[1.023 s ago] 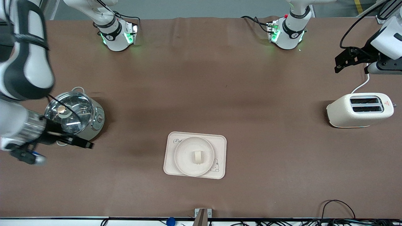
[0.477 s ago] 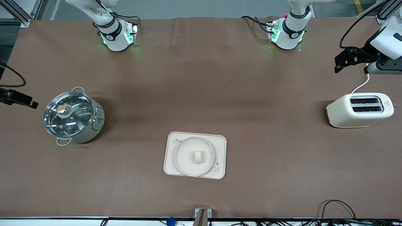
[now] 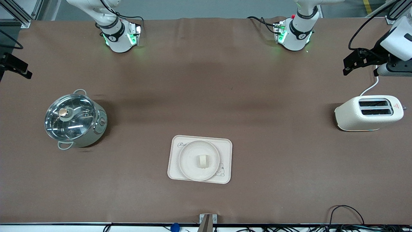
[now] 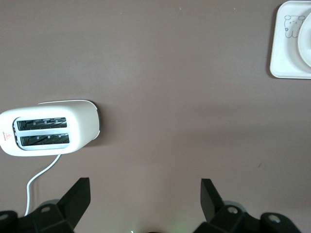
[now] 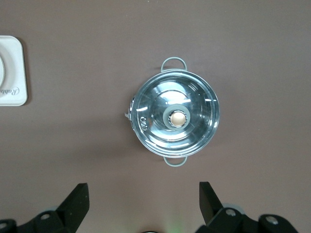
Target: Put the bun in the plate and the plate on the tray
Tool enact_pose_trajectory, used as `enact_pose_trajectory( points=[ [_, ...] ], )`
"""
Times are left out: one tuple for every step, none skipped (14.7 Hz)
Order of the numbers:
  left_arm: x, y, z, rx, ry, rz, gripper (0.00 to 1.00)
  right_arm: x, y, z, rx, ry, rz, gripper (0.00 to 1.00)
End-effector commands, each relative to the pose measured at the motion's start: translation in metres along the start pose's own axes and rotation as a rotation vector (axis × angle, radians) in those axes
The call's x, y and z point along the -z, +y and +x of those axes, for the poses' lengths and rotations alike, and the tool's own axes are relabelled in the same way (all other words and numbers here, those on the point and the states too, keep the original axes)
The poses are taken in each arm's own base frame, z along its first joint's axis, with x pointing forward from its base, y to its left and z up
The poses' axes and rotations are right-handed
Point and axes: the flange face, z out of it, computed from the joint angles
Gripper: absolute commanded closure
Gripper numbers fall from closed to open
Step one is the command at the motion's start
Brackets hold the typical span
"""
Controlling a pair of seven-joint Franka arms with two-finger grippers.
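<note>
The bun (image 3: 202,161) stands in the middle of the round plate (image 3: 186,164). The plate rests on the rectangular tray (image 3: 225,151), in the middle of the table nearer the front camera. My left gripper (image 3: 349,66) hangs open and empty high over the left arm's end of the table, above the toaster (image 3: 368,112). Its wrist view shows its open gripper (image 4: 145,194), the toaster (image 4: 48,127) and a corner of the tray (image 4: 284,53). My right gripper (image 3: 19,67) is open and empty, high over the right arm's end, with the pot (image 5: 176,118) below its open gripper (image 5: 143,194).
A steel pot with a glass lid (image 3: 74,120) stands toward the right arm's end. The white toaster has a cord (image 3: 370,88) running toward the robots' side. An edge of the tray (image 5: 12,73) shows in the right wrist view. Cables (image 3: 347,216) lie by the table's front edge.
My right arm has pulled up and away from beside the pot to the table's edge at its own end. The left arm, bun, plate and tray have not moved.
</note>
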Motion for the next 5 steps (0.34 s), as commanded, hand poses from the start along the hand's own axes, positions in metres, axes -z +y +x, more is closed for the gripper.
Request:
enact_pose_trajectory(
  points=[
    [0.0073,0.0006,0.0046,-0.006,0.011,-0.009,0.0,-0.008,0.016,-0.0044,0.023,-0.012,-0.017,0.0],
    [0.0073,0.0003,0.0046,-0.006,0.011,-0.006,0.0,-0.0081,0.0218,-0.0042,0.024,-0.011,-0.016,0.0],
    [0.0073,-0.0005,0.0047,-0.006,0.011,-0.006,0.0,-0.0082,0.0242,-0.0043,0.025,-0.011,-0.014,0.0],
    [0.007,0.0001,0.0043,-0.008,0.008,-0.005,0.0,-0.009,0.0222,-0.0043,0.027,-0.014,-0.011,0.0],
    [0.007,0.0026,0.0042,-0.011,0.008,-0.005,0.0,-0.0109,0.0176,-0.0032,0.032,-0.016,-0.007,0.0]
  ],
)
